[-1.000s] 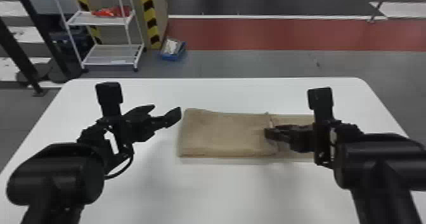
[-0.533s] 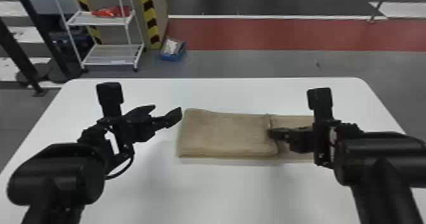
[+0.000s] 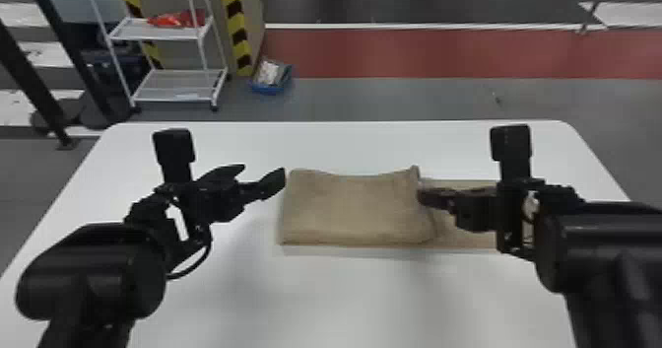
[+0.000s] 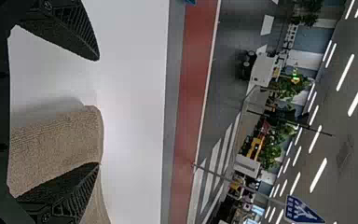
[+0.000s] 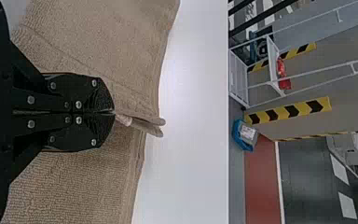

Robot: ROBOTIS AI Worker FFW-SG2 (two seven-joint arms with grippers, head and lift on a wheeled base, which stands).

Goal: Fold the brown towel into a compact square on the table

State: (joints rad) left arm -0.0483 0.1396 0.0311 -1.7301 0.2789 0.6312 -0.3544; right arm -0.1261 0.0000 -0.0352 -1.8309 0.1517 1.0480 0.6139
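Where the right pincer (image 3: 422,195) is closed on the towel (image 3: 349,209), a fold protrudes. The left pincer (image 3: 264,170) (fingers apart) is over the table (image 3: 345,297), near the towel's left end.

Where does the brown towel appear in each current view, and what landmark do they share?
Head view: the towel lies mid-table, from beside the left pincer to beneath the right pincer.
Left wrist view: the towel is partly behind one finger.
Right wrist view: the towel spreads behind the right pincer, which pinches a fold.
Shared landmark: red floor strip.
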